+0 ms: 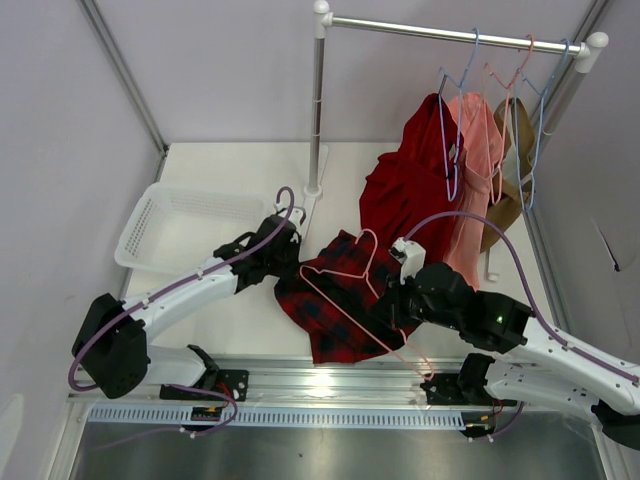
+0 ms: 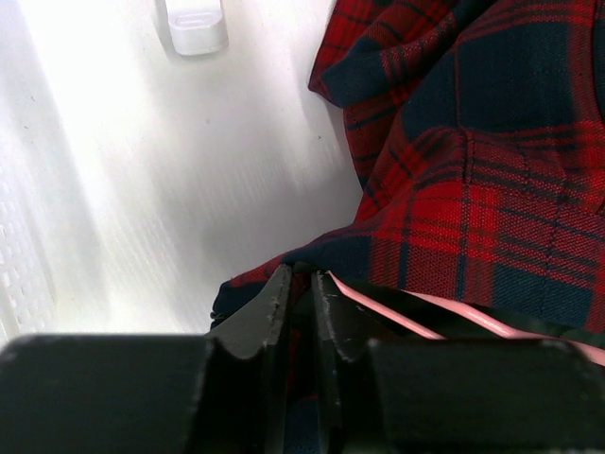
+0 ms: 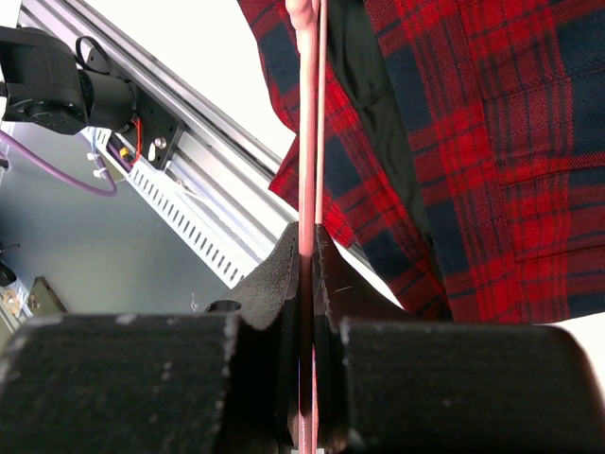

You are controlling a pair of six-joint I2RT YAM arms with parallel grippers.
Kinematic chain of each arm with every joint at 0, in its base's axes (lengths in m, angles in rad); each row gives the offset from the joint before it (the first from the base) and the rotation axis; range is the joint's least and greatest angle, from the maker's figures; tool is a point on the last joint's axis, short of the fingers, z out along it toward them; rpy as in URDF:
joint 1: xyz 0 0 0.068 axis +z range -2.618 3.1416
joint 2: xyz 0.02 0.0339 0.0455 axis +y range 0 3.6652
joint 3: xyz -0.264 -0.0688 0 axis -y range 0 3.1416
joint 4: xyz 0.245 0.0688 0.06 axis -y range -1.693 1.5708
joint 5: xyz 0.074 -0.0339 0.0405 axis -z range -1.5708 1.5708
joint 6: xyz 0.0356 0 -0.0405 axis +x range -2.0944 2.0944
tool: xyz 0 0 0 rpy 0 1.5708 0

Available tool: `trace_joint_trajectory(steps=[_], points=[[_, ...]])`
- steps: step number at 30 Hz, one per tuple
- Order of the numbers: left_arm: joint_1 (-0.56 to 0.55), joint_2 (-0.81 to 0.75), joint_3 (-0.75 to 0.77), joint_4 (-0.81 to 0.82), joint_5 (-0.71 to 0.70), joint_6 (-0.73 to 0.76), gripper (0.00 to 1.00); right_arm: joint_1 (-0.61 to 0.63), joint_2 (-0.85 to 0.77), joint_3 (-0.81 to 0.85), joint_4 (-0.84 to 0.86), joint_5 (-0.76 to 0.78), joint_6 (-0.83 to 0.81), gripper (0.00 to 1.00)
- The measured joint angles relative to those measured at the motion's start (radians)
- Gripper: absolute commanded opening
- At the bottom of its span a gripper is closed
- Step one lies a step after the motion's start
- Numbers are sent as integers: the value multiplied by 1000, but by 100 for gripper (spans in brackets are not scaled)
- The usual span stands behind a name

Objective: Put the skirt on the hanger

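My right tool (image 3: 307, 248) pinches the pink wire hanger (image 3: 308, 113) lying against the plaid skirt (image 3: 492, 142). My left tool (image 2: 301, 284) straddles the skirt's edge, and I cannot tell if it grips. The skirt is not yet hung.

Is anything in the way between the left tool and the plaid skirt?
Nothing visible does. The left tool is at the skirt's edge, cloth between its fingers. The hanger wire, pinched by the right tool, runs beside it, not between.
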Motion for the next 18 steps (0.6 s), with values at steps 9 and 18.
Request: trace_joint_trajectory(steps=[9, 18], points=[[0, 5, 0, 16, 1, -2, 0, 1, -2, 0, -2, -1, -1, 0], [0, -12, 0, 6, 12, 0, 0, 4, 4, 0, -1, -2, -7, 0]])
